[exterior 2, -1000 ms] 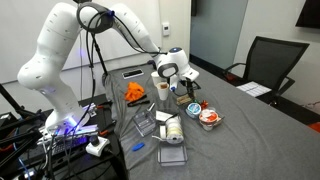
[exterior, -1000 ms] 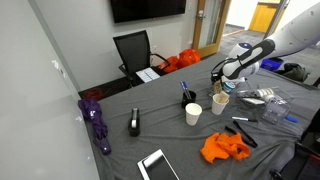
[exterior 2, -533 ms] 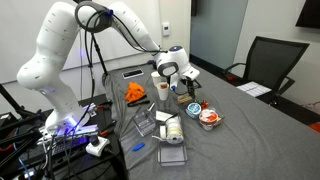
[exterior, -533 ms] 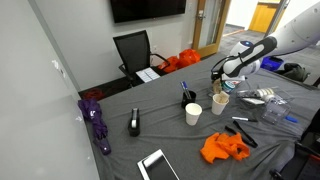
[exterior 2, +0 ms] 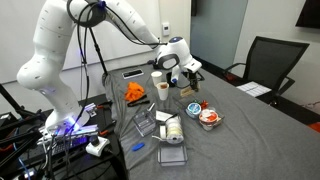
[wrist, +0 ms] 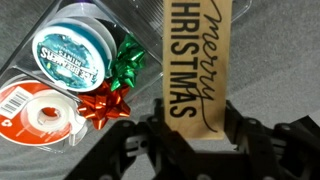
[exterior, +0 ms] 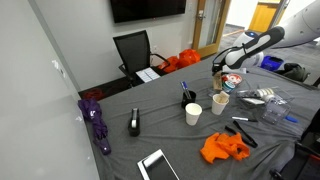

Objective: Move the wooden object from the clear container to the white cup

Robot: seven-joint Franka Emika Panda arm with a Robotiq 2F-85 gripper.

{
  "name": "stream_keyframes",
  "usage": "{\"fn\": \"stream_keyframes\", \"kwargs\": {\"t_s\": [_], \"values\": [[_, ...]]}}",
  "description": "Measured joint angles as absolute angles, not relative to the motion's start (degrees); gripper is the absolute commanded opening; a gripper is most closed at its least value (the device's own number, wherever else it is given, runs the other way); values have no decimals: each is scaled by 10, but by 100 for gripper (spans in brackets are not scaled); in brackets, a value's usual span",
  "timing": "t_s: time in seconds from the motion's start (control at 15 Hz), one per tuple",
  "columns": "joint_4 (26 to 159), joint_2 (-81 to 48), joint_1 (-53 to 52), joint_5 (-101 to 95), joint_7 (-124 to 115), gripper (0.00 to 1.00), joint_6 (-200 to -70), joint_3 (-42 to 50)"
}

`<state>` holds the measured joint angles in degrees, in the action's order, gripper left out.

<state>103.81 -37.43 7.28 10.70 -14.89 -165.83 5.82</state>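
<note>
My gripper (wrist: 190,125) is shut on a flat wooden tag (wrist: 196,55) printed "merry CHRISTMAS". In an exterior view the gripper (exterior: 217,72) holds the tag in the air above the clear container (exterior: 220,102), a plastic tray with ribbon and bows. The white cup (exterior: 193,114) with a tan inside stands to its left on the grey table. The gripper also shows in an exterior view (exterior 2: 189,78), raised above the cups.
A black cup (exterior: 187,97) stands behind the white cup. Clear plastic packs hold ribbon spools (wrist: 68,52) and bows (wrist: 105,100) under the gripper. An orange cloth (exterior: 222,148), a tablet (exterior: 158,165) and a purple umbrella (exterior: 96,122) lie on the table (exterior: 150,105).
The gripper has risen with the wooden tag, lifting it up and away from the clear container. The cups have not moved.
</note>
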Motion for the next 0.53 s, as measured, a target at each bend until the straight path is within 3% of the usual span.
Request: {"fn": "stream_keyframes", "kwargs": {"t_s": [0.53], "values": [[1054,-313,61,136,-196,31,-1623,62]]}}
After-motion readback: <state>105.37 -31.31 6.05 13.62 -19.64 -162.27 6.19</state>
